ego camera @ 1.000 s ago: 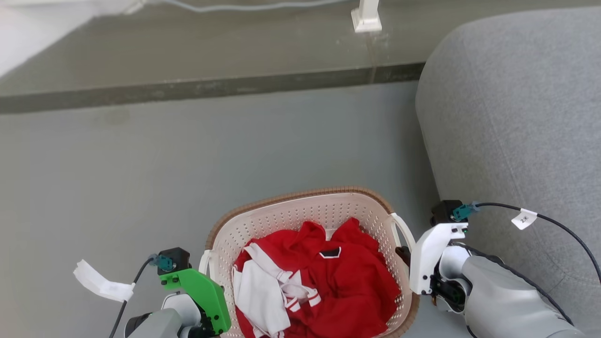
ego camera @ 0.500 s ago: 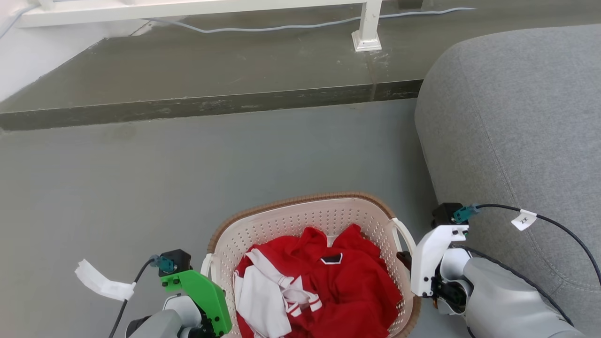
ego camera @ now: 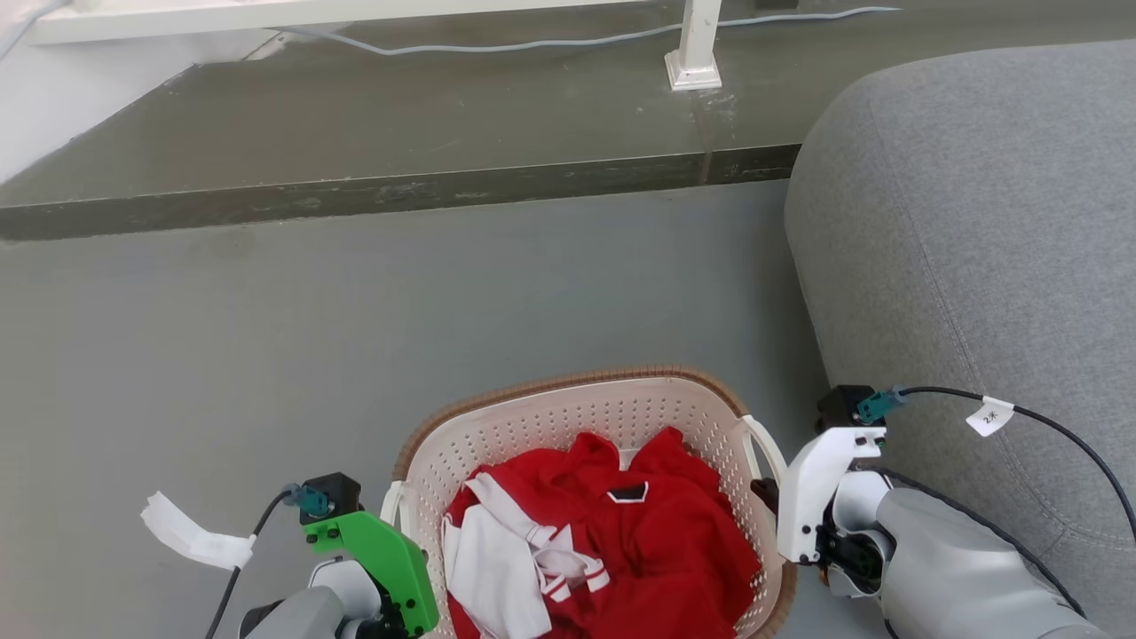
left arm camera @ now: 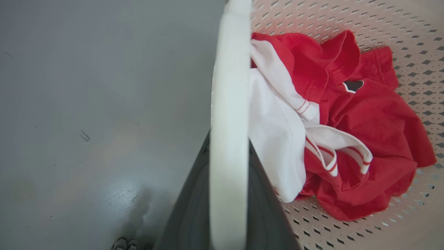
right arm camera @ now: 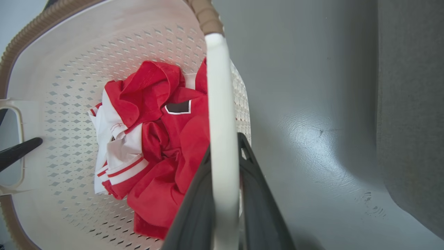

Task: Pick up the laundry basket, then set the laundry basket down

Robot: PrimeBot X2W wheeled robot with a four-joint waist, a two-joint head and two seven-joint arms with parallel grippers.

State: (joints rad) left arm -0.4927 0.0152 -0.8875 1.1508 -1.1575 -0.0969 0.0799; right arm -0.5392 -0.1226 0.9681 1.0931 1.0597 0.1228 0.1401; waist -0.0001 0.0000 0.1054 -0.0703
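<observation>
Pick-up step, I'd say: both grips are made. The cream-white perforated plastic laundry basket (ego camera: 568, 415) with the brown woven-look rim sits straight ahead of you between the two arms. It's over the grey floor (ego camera: 355, 337) and just left of the grey upholstered sofa (ego camera: 976, 222), with crumpled red and white garments (ego camera: 657, 532) inside. You can't tell from these views whether its base is off the floor. The left gripper (left arm camera: 229, 139) has its fingers closed in tight on the left white loop handle (left arm camera: 229, 86), one dark finger each side of the bar. The right gripper (right arm camera: 224, 144) holds the right white loop handle (right arm camera: 218, 86) the same way. Next move, as I read it: raise both arms evenly so the basket stays level, keep the right side off the sofa, then lower straight and release only once the base is down. The wrist views give you the contact at each handle. The right wrist view also catches a left finger (right arm camera: 19, 151) poking through the far handle opening. The head view gives you the layout instead: the sofa and the raised dark step (ego camera: 399, 191) ahead.
</observation>
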